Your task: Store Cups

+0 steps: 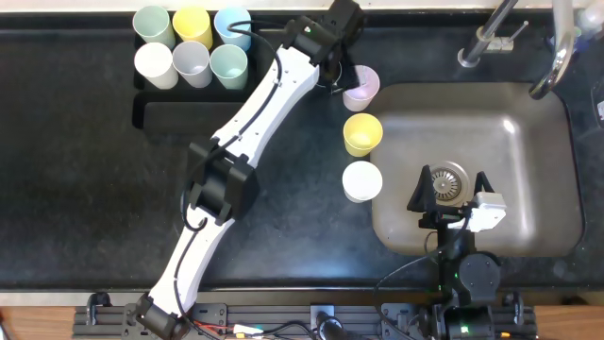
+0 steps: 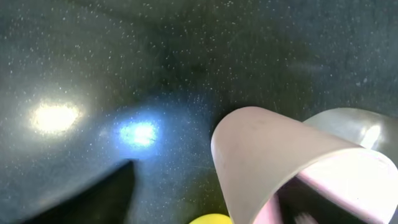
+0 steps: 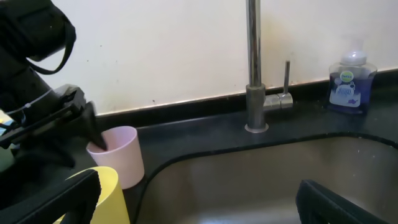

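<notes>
Pink cup, yellow cup, white cup; speckled black counter.

Cup tray at the counter's far left, sink at the right.
Six cups stand in two rows of three in the tray on the counter. Along the sink's left edge stand the far cup, middle cup and near cup. The left gripper is at the far cup, and the right gripper is over the sink, with the tap behind it.
</notes>
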Available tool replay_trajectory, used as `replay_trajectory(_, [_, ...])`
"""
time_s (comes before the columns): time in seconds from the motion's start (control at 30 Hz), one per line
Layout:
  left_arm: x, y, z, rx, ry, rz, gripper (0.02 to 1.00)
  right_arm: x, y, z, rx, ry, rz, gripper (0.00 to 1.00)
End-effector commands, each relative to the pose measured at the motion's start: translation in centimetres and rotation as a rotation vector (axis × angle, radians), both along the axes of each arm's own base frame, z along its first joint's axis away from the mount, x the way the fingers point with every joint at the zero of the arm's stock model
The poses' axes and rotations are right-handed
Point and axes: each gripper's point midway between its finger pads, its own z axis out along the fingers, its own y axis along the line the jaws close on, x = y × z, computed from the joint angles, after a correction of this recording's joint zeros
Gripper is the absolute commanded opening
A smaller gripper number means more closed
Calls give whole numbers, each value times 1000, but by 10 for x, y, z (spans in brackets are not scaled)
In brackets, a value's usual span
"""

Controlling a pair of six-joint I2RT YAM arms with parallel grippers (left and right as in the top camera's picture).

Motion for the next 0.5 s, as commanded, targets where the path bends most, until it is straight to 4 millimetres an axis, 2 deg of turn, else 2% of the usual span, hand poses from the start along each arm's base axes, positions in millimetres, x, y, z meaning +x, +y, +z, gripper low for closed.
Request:
replay_trajectory(0.03, [13, 0, 7, -9, -50, 20, 34, 0, -1, -3, 5, -1, -2, 998])
replay_trajectory(0.17, [16, 3, 10, -18, -52, 29, 34, 0, -1, -3, 5, -1, -2, 998])
replay_trajectory(0.27, [14, 13, 29, -18, -64, 41, 34, 0, -1, -3, 5, -1, -2, 998])
replay_trajectory(0.33, [13, 29, 59, -8, -101, 66, 34, 0, -1, -3, 5, -1, -2, 996])
replay_trajectory(0.4, [8, 54, 98, 14, -146, 104, 34, 0, -1, -3, 5, -1, -2, 996])
replay_trajectory(0.5, [-12, 109, 159, 60, -200, 184, 36, 0, -1, -3, 5, -1, -2, 996])
